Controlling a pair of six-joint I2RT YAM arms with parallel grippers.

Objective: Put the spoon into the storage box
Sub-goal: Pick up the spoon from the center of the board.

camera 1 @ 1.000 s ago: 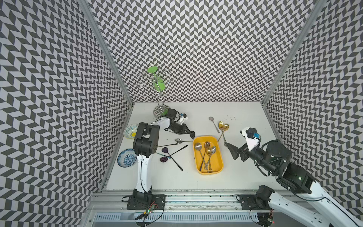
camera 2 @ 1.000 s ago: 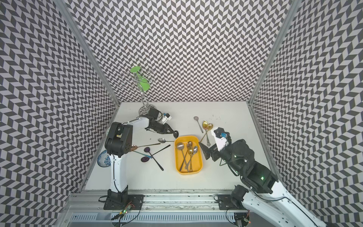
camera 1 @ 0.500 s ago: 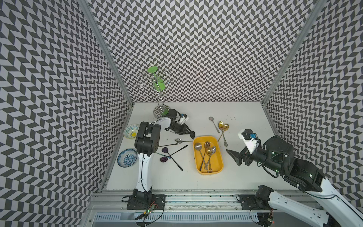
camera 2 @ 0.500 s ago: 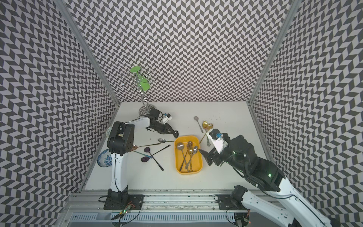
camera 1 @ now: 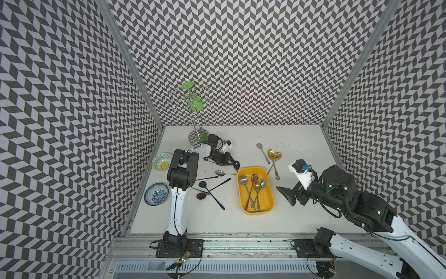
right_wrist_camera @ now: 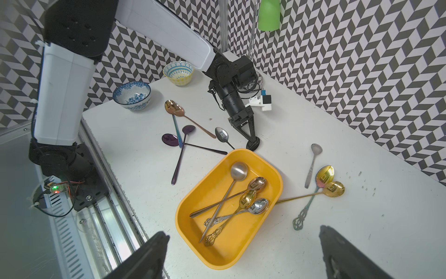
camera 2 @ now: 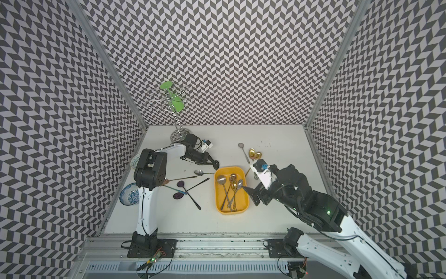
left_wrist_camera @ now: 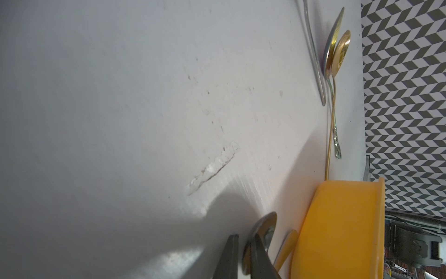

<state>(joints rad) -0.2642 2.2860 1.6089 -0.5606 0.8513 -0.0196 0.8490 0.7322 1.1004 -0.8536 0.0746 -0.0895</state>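
Note:
The storage box (camera 1: 257, 213) (camera 2: 231, 212) (right_wrist_camera: 231, 241) is a yellow tub mid-table with several spoons inside. A silver spoon (camera 1: 219, 172) (camera 2: 198, 172) (right_wrist_camera: 222, 134) lies on the table by the box's far left corner, its handle pointing at the box. My left gripper (camera 1: 236, 166) (camera 2: 216, 165) (right_wrist_camera: 253, 145) reaches down to a black spoon's bowl. In the left wrist view its jaws (left_wrist_camera: 243, 238) stand almost together with the spoon's (left_wrist_camera: 266, 227) shiny edge in the narrow gap, beside the box wall (left_wrist_camera: 337, 229). My right gripper (camera 1: 287, 196) (camera 2: 252, 195) (right_wrist_camera: 243, 253) hangs wide open and empty at the box's right side.
Dark purple and rose-gold spoons (camera 1: 212, 190) lie crossed left of the box. Two gold spoons (camera 1: 275, 157) and a silver one (camera 1: 263, 152) lie behind its right corner. A blue bowl (camera 1: 156, 193) and a yellow-patterned bowl (camera 1: 162, 161) sit by the left wall. A wire stand with a green cup (camera 1: 195, 103) stands at the back.
My right arm has drawn back from the gold spoons toward the table's front, still open. The left arm has stayed by the black spoon's bowl.

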